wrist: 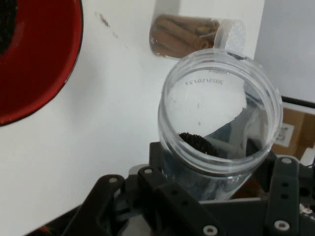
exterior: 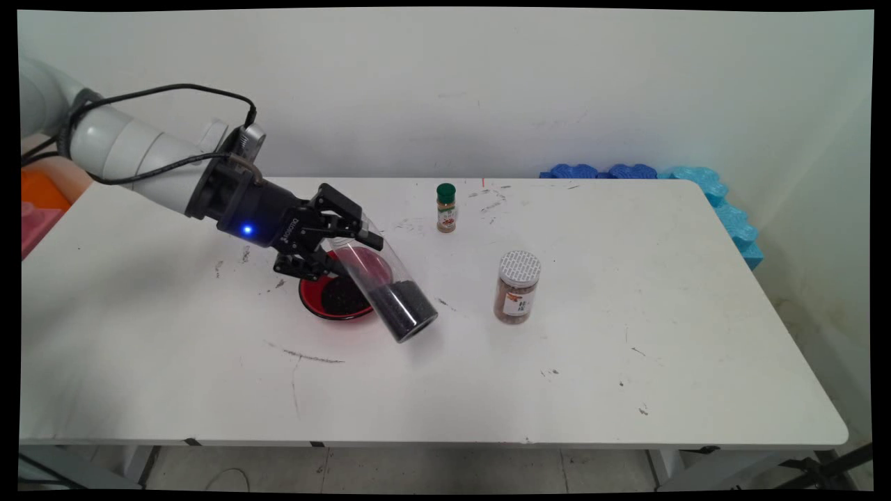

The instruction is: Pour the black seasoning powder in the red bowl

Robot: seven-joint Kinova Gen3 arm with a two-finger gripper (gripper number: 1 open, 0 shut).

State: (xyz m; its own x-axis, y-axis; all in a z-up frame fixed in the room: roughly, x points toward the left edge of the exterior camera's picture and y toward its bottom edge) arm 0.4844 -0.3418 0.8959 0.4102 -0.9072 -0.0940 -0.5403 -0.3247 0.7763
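Observation:
My gripper is shut on a clear plastic jar, gripping it near its open mouth. The jar tilts down to the right, and black grains have gathered at its closed lower end, just above the table. In the hand view I look into the jar's mouth, held by my gripper. Just behind and left of the jar sits a red bowl holding black grains; its rim shows at the upper left of the hand view.
A jar of cinnamon sticks with a pale lid stands to the right of the held jar. Farther back is a small spice bottle with a green cap. Blue foam blocks line the table's far right corner. An orange box lies off the left edge.

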